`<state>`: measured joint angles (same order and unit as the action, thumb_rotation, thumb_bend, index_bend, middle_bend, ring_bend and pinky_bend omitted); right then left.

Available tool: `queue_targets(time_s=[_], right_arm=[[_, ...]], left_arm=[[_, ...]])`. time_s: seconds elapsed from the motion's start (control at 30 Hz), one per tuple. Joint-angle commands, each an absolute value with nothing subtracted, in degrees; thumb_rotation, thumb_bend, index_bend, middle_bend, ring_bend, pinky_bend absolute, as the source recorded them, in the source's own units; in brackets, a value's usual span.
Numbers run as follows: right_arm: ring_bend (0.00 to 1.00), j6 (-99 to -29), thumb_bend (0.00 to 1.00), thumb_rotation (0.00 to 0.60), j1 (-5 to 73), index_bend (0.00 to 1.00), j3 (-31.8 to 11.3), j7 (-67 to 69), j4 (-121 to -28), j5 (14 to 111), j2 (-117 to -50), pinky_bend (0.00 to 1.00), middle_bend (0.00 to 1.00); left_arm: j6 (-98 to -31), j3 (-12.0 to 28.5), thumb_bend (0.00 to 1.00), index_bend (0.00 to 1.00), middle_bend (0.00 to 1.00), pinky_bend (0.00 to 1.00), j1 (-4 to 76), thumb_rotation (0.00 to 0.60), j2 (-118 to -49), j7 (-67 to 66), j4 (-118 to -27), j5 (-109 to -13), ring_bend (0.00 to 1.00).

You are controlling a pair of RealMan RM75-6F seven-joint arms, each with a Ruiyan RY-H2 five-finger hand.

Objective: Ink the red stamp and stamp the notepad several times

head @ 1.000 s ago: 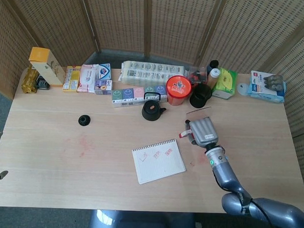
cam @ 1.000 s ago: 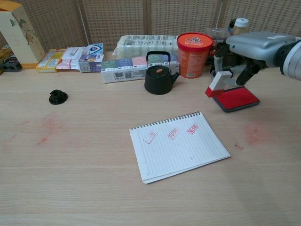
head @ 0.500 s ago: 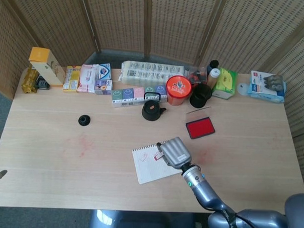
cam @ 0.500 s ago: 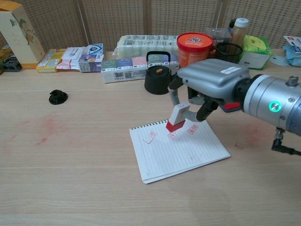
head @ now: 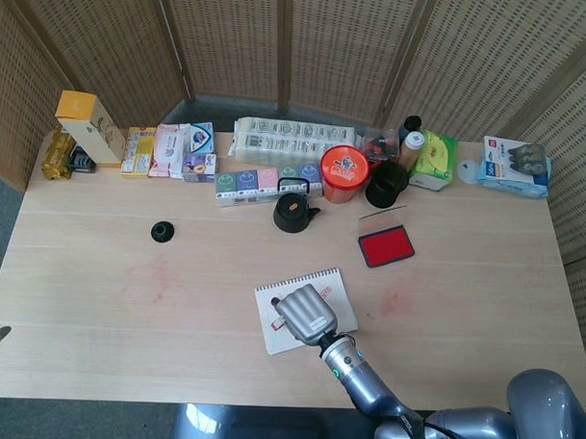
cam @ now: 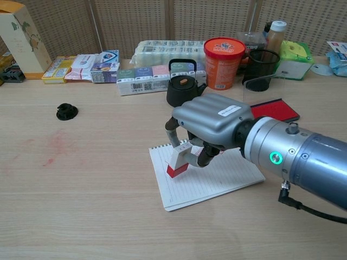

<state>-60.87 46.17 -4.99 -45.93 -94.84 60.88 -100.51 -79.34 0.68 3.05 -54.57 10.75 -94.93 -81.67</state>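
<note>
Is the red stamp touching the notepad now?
Cannot tell. In the chest view the red stamp, held by the right hand, meets the notepad with no plain gap or contact.

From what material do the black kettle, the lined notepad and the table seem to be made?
The small black kettle looks like cast iron or enamelled metal: matte, dark, with a thin hoop handle. The spiral-bound lined notepad is plain white paper on a wire coil. The pale table shows a wood-grain pattern with a smooth finish, so wood or laminate; I cannot tell which.
</note>
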Motion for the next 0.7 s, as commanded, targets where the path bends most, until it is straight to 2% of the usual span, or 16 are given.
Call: queue_targets(time_s=[0.03, 0.7], right_arm=[[1.00, -60.8, 0.58, 0.600, 46.3, 0.75, -5.1, -46.2, -94.4, 60.7, -100.9, 1.00, 1.00], [1.00, -60.5, 0.58, 0.600, 46.1, 0.75, -4.3, -45.5, -92.7, 61.6, -101.8, 1.00, 1.00]], left_arm=[[-79.4, 0.7, 0.00, 0.00, 0.00, 0.11, 3.0, 0.600, -54.6, 10.6, -95.0, -81.7, 0.00], [-79.1, 0.8, 0.00, 0.00, 0.00, 0.11, 3.1, 0.600, -54.6, 10.4, -95.0, -81.2, 0.00]])
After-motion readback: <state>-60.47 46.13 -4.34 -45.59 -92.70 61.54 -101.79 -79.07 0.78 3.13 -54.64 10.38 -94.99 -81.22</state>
